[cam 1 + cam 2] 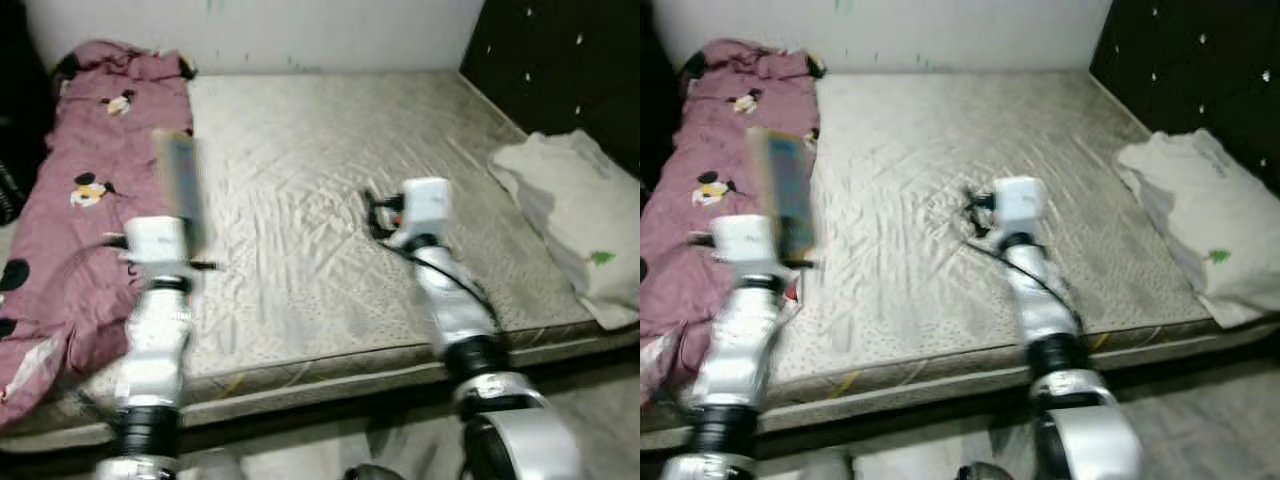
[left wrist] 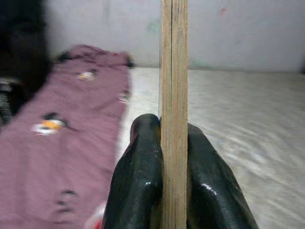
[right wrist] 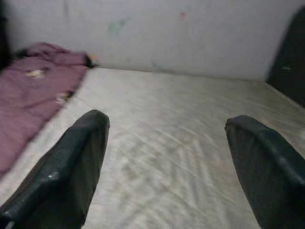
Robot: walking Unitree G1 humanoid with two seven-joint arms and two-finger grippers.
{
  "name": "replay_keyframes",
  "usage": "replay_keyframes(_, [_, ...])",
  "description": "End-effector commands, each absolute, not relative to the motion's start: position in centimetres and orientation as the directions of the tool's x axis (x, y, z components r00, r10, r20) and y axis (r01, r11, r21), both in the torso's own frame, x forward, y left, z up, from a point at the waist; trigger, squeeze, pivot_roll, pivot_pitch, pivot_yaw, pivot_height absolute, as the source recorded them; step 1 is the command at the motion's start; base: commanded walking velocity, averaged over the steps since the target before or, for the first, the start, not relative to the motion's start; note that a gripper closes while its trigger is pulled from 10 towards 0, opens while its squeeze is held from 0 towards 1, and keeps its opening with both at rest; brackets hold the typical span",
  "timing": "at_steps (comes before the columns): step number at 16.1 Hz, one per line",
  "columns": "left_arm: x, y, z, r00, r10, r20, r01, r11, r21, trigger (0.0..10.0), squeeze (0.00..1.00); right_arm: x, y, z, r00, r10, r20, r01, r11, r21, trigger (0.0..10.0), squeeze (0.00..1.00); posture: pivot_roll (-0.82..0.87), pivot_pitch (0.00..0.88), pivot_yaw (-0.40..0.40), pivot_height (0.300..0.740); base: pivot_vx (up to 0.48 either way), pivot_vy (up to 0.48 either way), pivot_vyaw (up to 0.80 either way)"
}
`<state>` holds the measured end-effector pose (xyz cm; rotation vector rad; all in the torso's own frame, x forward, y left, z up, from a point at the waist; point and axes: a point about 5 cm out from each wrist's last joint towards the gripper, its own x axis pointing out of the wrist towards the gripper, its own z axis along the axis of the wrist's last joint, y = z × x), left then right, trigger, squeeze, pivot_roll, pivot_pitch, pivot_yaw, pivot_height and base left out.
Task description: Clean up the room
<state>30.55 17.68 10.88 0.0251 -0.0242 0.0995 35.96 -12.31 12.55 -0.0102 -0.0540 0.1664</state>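
Bed [image 1: 330,180] with bare quilted mattress; maroon blanket [image 1: 90,200] (cartoon-mouse print) along its 9 o'clock edge, white pillow [image 1: 580,215] at 3 o'clock. Left gripper [image 2: 174,157], over the blanket's inner edge, fingers [image 2: 138,181] clamped on an upright thin wooden board [image 2: 174,71]. Right gripper [image 3: 167,157], above mattress centre, fingers spread wide, holding nothing.

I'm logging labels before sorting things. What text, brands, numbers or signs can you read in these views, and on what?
None can be read.
Flat board clamped in the left gripper: blurred blue face, no letters made out.
Pink blanket: cartoon mouse prints, no words.
White pillow: a small green mark, too blurred to read.
Mattress: quilted pattern, no label seen.
Right gripper: open over the mattress, no markings.
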Motion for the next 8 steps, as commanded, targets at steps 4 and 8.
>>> replay_keyframes(4, [30.95,18.30,12.42,0.988,0.115,0.104,-0.116,0.993,0.010,10.0,0.00,36.14,-11.65,12.98,0.981,0.180,0.066,-0.180,0.984,-0.010,10.0,0.00,0.10,0.000,-0.072,0.740,0.000,0.000,0.00])
replay_keyframes(8, [30.94,18.30,12.46,0.987,0.118,0.106,-0.120,0.993,0.009,10.0,0.00,36.13,-11.50,13.01,0.979,0.191,0.069,-0.190,0.982,-0.025,10.0,0.00,0.10,0.000,-0.072,0.740,0.000,0.000,0.49])
